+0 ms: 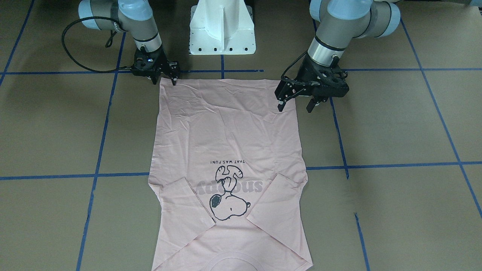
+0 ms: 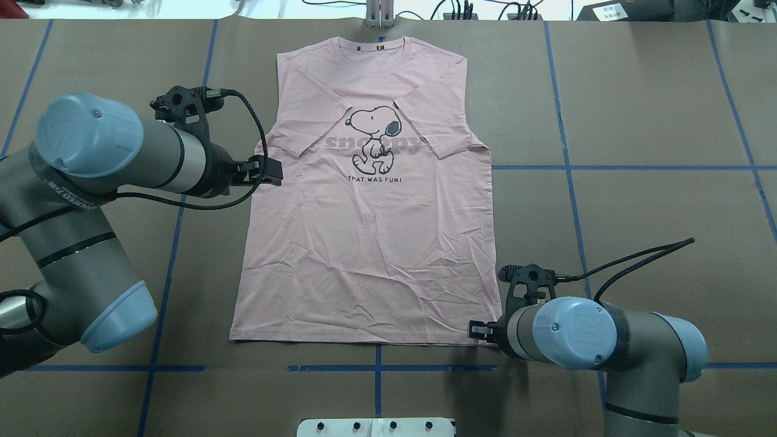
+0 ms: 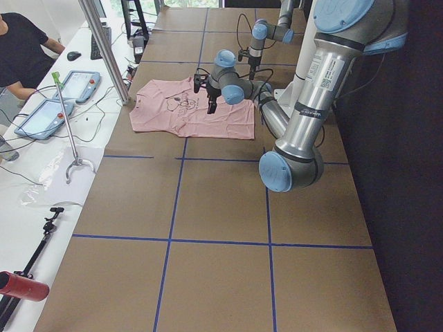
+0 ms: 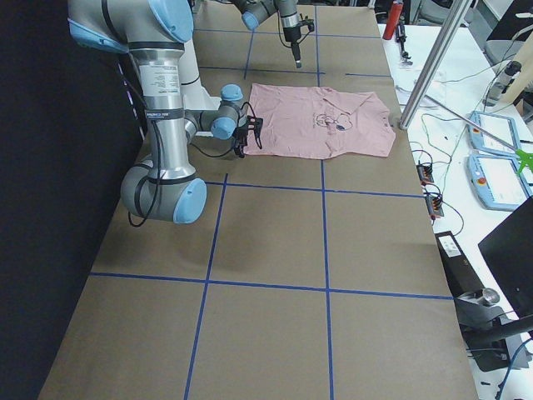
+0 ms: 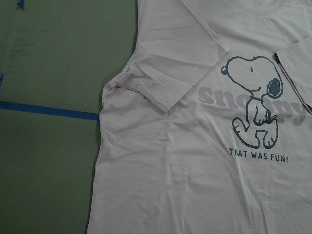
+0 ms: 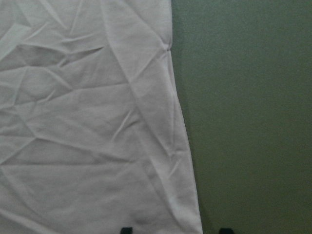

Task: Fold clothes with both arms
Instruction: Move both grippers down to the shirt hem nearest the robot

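The pale pink T-shirt [image 2: 364, 255] lies flat and print-up on the brown table, collar at the far edge, both sleeves folded in over the chest. My left gripper [image 1: 296, 104] hangs open well above the shirt's left side, about level with the folded sleeve [image 5: 161, 92]; nothing is between its fingers. My right gripper [image 1: 165, 78] is low at the hem's right corner and open. In the right wrist view its fingertips [image 6: 126, 229] straddle the shirt's side edge [image 6: 183, 126], one over cloth and one over bare table.
The white pedestal [image 1: 222, 30] stands between the arms, just behind the hem. Blue tape lines [image 2: 631, 167] cross the table. A metal pole [image 3: 104, 48], tablets [image 3: 41, 114] and a seated person [image 3: 21, 48] are beyond the collar side.
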Available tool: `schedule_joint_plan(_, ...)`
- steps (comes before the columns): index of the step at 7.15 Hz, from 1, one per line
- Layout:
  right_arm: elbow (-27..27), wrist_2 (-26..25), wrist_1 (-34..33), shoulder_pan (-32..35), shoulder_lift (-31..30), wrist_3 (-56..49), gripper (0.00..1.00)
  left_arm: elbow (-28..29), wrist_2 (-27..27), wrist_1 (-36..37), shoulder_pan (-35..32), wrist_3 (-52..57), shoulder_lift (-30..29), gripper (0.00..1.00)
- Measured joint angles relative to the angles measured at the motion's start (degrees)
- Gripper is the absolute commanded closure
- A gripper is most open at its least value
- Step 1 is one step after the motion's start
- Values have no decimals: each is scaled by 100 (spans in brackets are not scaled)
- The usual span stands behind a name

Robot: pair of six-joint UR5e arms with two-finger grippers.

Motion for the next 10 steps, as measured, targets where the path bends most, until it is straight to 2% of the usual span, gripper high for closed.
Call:
schedule_joint_plan(7,177,39,11,19,-3,1,100,77,2,3,121,-197,17,0)
schedule_joint_plan(8,263,54,9,27,-37,0,100,43,6,9,245,-501,113,0)
schedule_joint_plan(10,460,65,8,44,-172,-4,100,-145,220,57,893,-1621,421,0)
